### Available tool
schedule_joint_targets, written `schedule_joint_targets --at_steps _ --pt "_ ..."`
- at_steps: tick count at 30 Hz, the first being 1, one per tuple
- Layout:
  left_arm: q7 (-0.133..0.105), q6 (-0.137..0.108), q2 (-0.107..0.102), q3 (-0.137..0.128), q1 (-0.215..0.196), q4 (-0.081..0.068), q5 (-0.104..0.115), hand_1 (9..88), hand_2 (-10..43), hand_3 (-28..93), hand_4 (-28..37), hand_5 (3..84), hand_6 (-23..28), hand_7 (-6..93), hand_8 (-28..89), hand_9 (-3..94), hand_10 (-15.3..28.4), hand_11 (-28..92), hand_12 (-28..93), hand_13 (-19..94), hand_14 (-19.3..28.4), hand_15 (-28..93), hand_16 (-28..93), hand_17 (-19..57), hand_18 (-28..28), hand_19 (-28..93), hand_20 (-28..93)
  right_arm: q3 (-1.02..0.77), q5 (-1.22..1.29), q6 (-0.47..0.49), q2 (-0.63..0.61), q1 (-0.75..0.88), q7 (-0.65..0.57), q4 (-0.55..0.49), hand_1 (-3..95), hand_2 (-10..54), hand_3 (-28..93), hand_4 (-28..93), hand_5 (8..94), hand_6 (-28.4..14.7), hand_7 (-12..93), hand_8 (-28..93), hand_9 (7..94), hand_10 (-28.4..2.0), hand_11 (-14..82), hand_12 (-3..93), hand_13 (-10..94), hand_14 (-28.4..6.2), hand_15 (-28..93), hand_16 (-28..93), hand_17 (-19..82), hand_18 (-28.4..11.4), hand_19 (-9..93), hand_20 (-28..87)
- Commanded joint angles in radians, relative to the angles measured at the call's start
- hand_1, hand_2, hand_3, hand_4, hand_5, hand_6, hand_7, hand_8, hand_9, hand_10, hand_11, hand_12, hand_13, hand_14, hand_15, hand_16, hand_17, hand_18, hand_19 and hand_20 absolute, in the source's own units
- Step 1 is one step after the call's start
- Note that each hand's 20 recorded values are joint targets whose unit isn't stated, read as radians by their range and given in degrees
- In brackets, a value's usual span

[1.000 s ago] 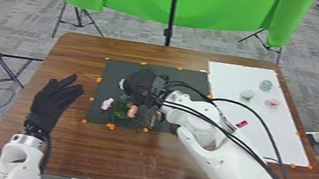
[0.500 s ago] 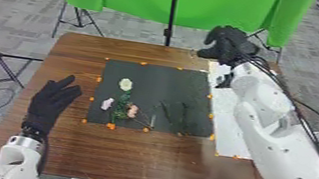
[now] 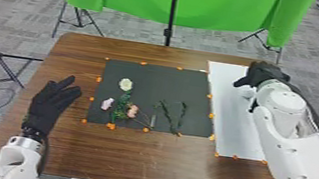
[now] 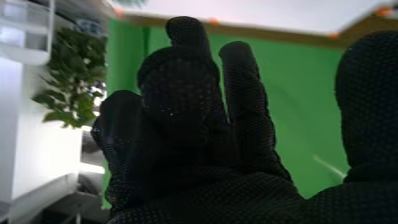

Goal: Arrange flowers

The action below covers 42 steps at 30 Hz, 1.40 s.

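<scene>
Head view: my right hand (image 3: 264, 74) is at the table (image 3: 129, 156)'s 2 o'clock, over the white sheet (image 3: 234, 138). Pale bloom (image 3: 247, 93) at its 7. Dark mat (image 3: 153, 74): white flower (image 3: 126, 84) at 10, pink flower (image 3: 107, 104) and peach flower (image 3: 132, 111) near 8. Looks part-done, pale bloom unplaced.

Right wrist view: fingers partly curled, thumb apart.

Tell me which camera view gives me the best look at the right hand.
The right wrist view: it shows the right hand close up, with its thumb standing apart from the fingers. The head view shows it smaller, from above, over the far part of the white sheet.
</scene>
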<state>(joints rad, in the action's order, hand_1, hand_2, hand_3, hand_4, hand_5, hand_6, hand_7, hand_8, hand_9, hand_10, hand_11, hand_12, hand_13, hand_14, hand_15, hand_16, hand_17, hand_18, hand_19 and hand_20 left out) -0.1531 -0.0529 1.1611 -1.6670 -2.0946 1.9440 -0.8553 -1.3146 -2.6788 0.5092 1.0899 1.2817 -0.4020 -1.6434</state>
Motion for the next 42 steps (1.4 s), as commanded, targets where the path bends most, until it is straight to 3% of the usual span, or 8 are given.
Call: schedule_joint_targets --at_steps 1,4,9,13,19,27,40,42 --pt "0.016 0.006 0.004 0.003 -0.006 -0.001 -0.001 18.7 -2.7 65 -25.8 42.8 5.5 4.5 -4 43.2 14.2 14 15 34 16.7 10 6 5.8 12.6 2 18 -0.015 -0.020 0.034 0.011 0.044 -0.023 0.045 30.6 -9.3 57 -11 55.4 2.5 10 -8 69.9 -16.6 14.4 22.1 83 -6.5 60 34 58 -13.8 93 53" --pt "0.019 0.008 0.004 0.003 -0.003 -0.002 -0.002 18.9 -2.5 65 -25.7 42.8 5.4 4.6 -4 43.1 14.2 14 15 34 16.7 10 6 5.8 12.6 2 18 -0.015 -0.030 -0.019 0.014 0.067 -0.013 0.067 34.3 -9.5 58 -12 56.0 2.9 11 -8 71.0 -16.3 15.1 21.8 84 -5.7 61 34 59 -13.1 93 53" --pt "0.013 0.001 0.010 0.002 -0.005 -0.003 0.000 18.8 -2.6 65 -25.5 42.8 5.3 4.7 -4 43.1 14.3 14 15 34 16.7 10 6 5.8 12.6 2 18 -0.029 -0.015 -0.164 0.025 0.102 0.033 0.104 48.5 -9.5 59 -16 62.7 3.2 15 -5 76.1 -12.7 18.0 20.7 88 -3.0 59 33 62 -10.9 93 52" --pt "0.009 0.001 0.014 0.001 -0.009 -0.001 -0.001 18.9 -2.6 65 -25.5 42.8 5.3 4.7 -4 43.1 14.3 14 15 34 16.8 10 6 5.7 12.6 2 18 -0.019 -0.003 -0.322 0.018 0.111 0.052 0.122 60.7 -9.5 49 -15 71.6 2.3 18 6 85.3 -9.0 8.9 32.7 90 -1.8 57 34 64 -9.9 93 51" --pt "0.010 0.001 0.011 -0.001 -0.011 0.000 0.000 19.0 -2.5 65 -25.4 42.8 5.3 4.7 -4 43.1 14.3 14 15 34 16.8 10 6 5.8 12.6 2 18 0.026 0.106 -0.420 -0.031 0.073 0.037 0.002 64.9 -9.5 49 -15 78.9 0.2 20 9 90.8 -8.4 9.7 35.3 93 -0.8 57 34 67 -9.0 93 51" --pt "0.010 0.003 0.010 0.002 -0.008 -0.001 -0.001 18.9 -2.8 65 -25.5 42.9 5.4 5.0 -4 43.3 14.4 14 15 34 16.9 10 6 5.8 12.6 2 18 0.212 0.310 -0.341 -0.049 -0.009 0.083 -0.192 64.8 -9.5 49 -14 79.4 -0.1 19 9 91.0 -8.3 9.8 35.9 94 -0.4 57 35 67 -8.8 93 52" --pt "0.016 0.012 0.013 0.021 0.014 -0.011 -0.005 18.7 -3.1 66 -26.2 43.8 5.5 6.3 -5 43.8 14.6 16 15 34 17.0 12 5 5.1 13.2 2 18 0.464 0.233 -0.207 0.112 -0.077 0.202 -0.103 65.6 -8.9 45 -12 78.0 0.4 20 9 89.5 -8.5 11.4 35.7 93 -0.3 57 37 67 -9.0 93 54" --pt "0.013 0.010 0.013 0.018 0.006 -0.006 -0.002 18.7 -3.1 66 -26.4 43.9 5.6 6.5 -5 43.9 14.7 16 15 34 17.0 12 5 5.1 13.3 3 18 0.476 0.219 -0.208 0.116 -0.070 0.208 -0.104 65.4 -8.8 45 -12 77.8 0.5 20 9 89.2 -8.6 11.8 35.9 93 -0.4 57 37 67 -9.1 93 54"
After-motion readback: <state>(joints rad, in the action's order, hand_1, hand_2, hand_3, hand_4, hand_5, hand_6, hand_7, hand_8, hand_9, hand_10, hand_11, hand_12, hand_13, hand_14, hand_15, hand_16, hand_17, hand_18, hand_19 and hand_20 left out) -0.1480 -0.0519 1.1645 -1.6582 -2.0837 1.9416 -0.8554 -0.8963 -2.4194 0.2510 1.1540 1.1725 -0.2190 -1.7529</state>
